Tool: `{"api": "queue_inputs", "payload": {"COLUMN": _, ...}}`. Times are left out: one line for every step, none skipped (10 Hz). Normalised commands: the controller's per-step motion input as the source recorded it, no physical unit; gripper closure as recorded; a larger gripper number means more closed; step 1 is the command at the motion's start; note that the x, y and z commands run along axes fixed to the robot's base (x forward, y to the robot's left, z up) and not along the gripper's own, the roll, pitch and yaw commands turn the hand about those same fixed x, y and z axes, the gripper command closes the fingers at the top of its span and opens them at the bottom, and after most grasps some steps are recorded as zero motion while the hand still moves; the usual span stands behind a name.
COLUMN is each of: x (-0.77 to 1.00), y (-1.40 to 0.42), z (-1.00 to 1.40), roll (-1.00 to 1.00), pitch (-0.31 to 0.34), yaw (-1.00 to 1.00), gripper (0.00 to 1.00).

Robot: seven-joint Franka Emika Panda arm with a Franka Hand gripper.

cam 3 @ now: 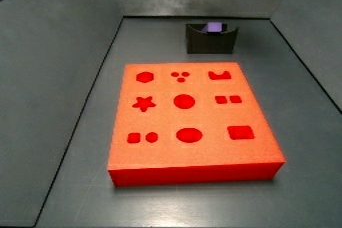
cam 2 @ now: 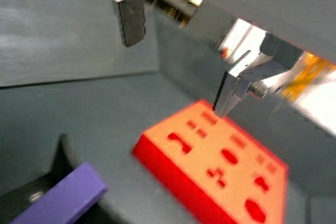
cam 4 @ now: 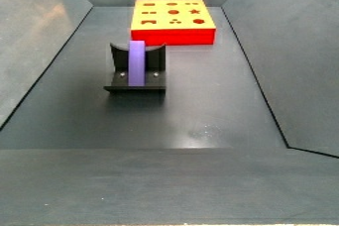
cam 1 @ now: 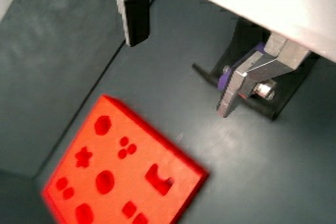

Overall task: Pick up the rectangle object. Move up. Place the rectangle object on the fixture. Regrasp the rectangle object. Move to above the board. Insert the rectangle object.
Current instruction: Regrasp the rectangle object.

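The lavender rectangle object (cam 4: pixel 137 63) rests on the dark fixture (cam 4: pixel 133 87), apart from the fingers; both side views show it there (cam 3: pixel 211 28). My gripper (cam 1: pixel 180 76) hangs open above the floor, with nothing between its silver fingers (cam 1: pixel 133 17). In a wrist view the rectangle object (cam 1: pixel 226 76) and the fixture (cam 1: pixel 245 41) lie just behind one finger. The orange-red board (cam 3: pixel 187 122) with its shaped cut-outs lies flat beside the fixture (cam 3: pixel 210 41). Both wrist views take in the board (cam 1: pixel 118 169), and one has the gripper (cam 2: pixel 175 76) above it (cam 2: pixel 217 159) with the rectangle object (cam 2: pixel 59 200) at the edge.
Sloping grey walls (cam 4: pixel 40 42) enclose the dark floor (cam 4: pixel 199 121) on all sides. The fixture stands between the board and the near wall in a side view (cam 4: pixel 133 87).
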Motion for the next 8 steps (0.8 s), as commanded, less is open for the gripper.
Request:
{"api": "queue_inputs", "payload": {"x": -0.03, "y": -0.04, "z": 0.00, "roll": 1.00, "pitch": 0.035, "yaw": 0.03, "gripper": 0.00}}
{"api": "queue_inputs", "payload": {"x": -0.02, "y": -0.01, "z": 0.01, "roll": 1.00, "pitch": 0.036, "yaw": 0.03, "gripper": 0.00}}
{"api": "queue_inputs", "payload": {"x": -0.02, "y": -0.02, "z": 0.00, "roll": 1.00, "pitch": 0.032, "yaw": 0.03, "gripper": 0.00}}
{"api": "queue_inputs", "payload": {"x": -0.04, "y": -0.02, "z": 0.01, "roll": 1.00, "pitch": 0.026, "yaw": 0.03, "gripper": 0.00}}
{"api": "queue_inputs", "payload": {"x": -0.04, "y": -0.02, "z": 0.01, "roll": 1.00, "pitch": 0.021, "yaw": 0.03, "gripper": 0.00}}
{"api": "queue_inputs", "payload": {"x": -0.04, "y": -0.02, "z": 0.01, "roll": 1.00, "pitch": 0.015, "yaw": 0.03, "gripper": 0.00}}
{"api": "queue_inputs", "payload": {"x": -0.05, "y": -0.02, "z": 0.01, "roll": 1.00, "pitch": 0.010, "yaw": 0.03, "gripper": 0.00}}
{"api": "queue_inputs", "payload": {"x": -0.03, "y": -0.02, "z": 0.00, "roll": 1.00, "pitch": 0.001, "yaw": 0.03, "gripper": 0.00}}
